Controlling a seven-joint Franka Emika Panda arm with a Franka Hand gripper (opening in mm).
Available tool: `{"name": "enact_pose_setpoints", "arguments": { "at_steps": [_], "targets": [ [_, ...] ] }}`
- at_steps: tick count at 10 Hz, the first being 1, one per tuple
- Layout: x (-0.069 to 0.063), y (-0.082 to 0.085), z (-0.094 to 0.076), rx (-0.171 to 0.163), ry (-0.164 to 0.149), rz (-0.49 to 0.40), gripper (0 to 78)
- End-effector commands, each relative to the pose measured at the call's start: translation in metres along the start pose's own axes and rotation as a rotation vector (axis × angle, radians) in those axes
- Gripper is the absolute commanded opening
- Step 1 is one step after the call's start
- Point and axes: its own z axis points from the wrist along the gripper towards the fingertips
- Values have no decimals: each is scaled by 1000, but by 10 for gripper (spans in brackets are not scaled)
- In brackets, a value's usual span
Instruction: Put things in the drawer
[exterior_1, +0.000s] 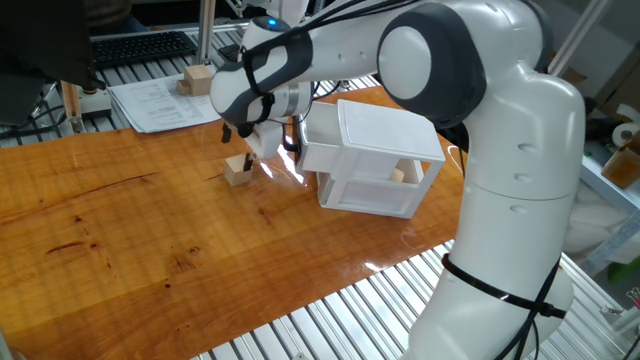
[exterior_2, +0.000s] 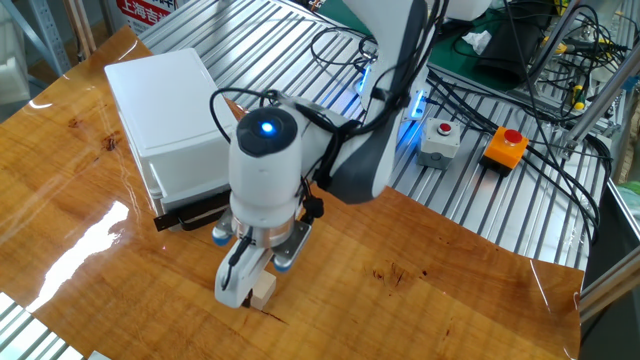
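A small light-tan wooden cube (exterior_1: 237, 173) lies on the wooden table to the left of the white cabinet (exterior_1: 385, 130). My gripper (exterior_1: 239, 150) is low over this cube, open, with a finger on either side of it. In the other fixed view the cube (exterior_2: 263, 292) shows beside one black finger (exterior_2: 233, 285); the second finger is hidden. The drawer's front with its black bar handle (exterior_2: 188, 213) faces the cube. A second cube (exterior_1: 398, 175) shows inside the cabinet. A third cube (exterior_1: 197, 79) sits on papers at the back.
White papers (exterior_1: 160, 100) and a keyboard (exterior_1: 145, 45) lie at the back on the metal slats. A box with a red button (exterior_2: 505, 145) and a grey switch box (exterior_2: 440, 140) sit among cables beyond the table edge.
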Motion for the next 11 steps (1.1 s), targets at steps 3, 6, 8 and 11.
{"name": "enact_pose_setpoints", "arguments": {
  "at_steps": [3,6,8,11],
  "targets": [
    [-3,-4,14,0,-13,-17,775],
    [-3,-3,21,1,-15,-18,775],
    [-3,-3,27,2,-21,-20,775],
    [-5,-3,30,4,-31,-15,775]
  ]
}}
